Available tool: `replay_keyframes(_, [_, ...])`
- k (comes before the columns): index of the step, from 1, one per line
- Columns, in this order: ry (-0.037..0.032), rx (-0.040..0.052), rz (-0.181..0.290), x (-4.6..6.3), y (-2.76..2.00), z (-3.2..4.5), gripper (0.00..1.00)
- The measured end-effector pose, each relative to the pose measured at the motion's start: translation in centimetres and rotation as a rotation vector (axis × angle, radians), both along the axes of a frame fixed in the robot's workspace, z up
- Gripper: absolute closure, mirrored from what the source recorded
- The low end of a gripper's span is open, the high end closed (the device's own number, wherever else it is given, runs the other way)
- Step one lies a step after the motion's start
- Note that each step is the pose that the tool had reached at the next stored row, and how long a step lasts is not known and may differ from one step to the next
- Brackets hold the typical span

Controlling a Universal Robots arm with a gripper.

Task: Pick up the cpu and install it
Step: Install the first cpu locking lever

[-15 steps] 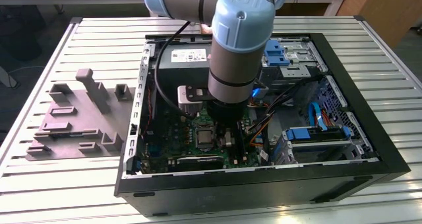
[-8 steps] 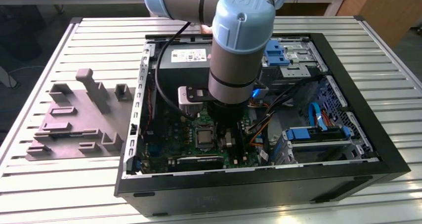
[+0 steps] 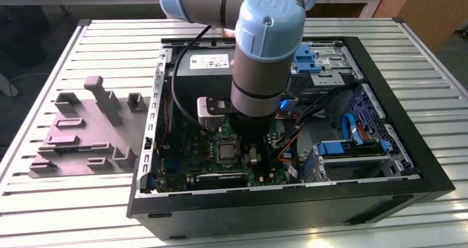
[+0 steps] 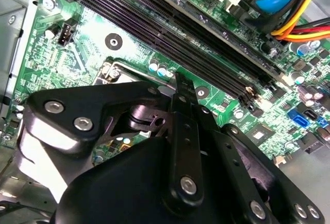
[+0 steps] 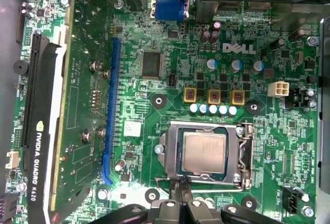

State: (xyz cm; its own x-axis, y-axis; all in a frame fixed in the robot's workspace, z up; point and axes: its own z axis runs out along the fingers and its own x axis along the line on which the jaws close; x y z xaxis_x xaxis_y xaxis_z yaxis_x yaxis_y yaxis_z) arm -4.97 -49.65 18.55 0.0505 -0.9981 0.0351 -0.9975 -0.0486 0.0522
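The cpu (image 5: 204,153), a small silvery square, lies flat inside the metal-framed socket (image 5: 242,157) on the green motherboard (image 5: 154,38). My gripper (image 5: 180,187) hangs just off the socket's edge, its thin fingertips pressed together with nothing between them. In the second wrist view the gripper (image 4: 178,82) points down at the socket frame (image 4: 116,72), most of which its black body hides. In the exterior view the arm reaches down into the open computer case (image 3: 431,171), the gripper (image 3: 252,152) just to the right of the socket (image 3: 223,149).
A grey-purple tray (image 3: 80,144) with raised blocks lies on the slatted table at the exterior view's left. In the case are the grey power supply (image 3: 208,67), a graphics card (image 5: 41,131), memory slots (image 4: 180,23), coloured cables (image 4: 304,7) and blue drive brackets (image 3: 351,146).
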Motion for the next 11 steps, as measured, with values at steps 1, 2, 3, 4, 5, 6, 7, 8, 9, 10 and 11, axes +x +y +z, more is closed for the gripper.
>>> replay_keyframes(1, [0.0001,-0.0001,0.0,0.0,-0.07,0.0,0.89])
replay_keyframes(2, [0.0001,-0.0005,0.0,0.0,-0.14,-0.01,0.89])
replay_keyframes(3, [0.0,-0.0007,0.0,0.0,-0.17,0.0,0.89])
replay_keyframes(4, [0.0001,-0.0007,0.0,0.0,-0.19,0.0,0.89])
replay_keyframes(5, [0.0001,-0.0007,0.0,0.0,-0.2,0.0,0.89])
replay_keyframes(6, [0.0001,-0.0007,0.0,0.0,-0.2,0.0,0.89])
replay_keyframes(7, [0.0001,-0.0005,0.0,-0.01,-0.21,0.01,0.89])
replay_keyframes(8, [0.0,-0.0003,0.0,-0.01,-0.21,0.05,0.89])
replay_keyframes(9, [-0.0001,0.0001,0.0,-0.02,-0.2,0.13,0.89])
replay_keyframes(10, [-0.0002,0.0005,0.0,-0.02,-0.2,0.24,0.89])
replay_keyframes(11, [0.0,0.0005,0.0,-0.02,-0.19,0.37,0.89])
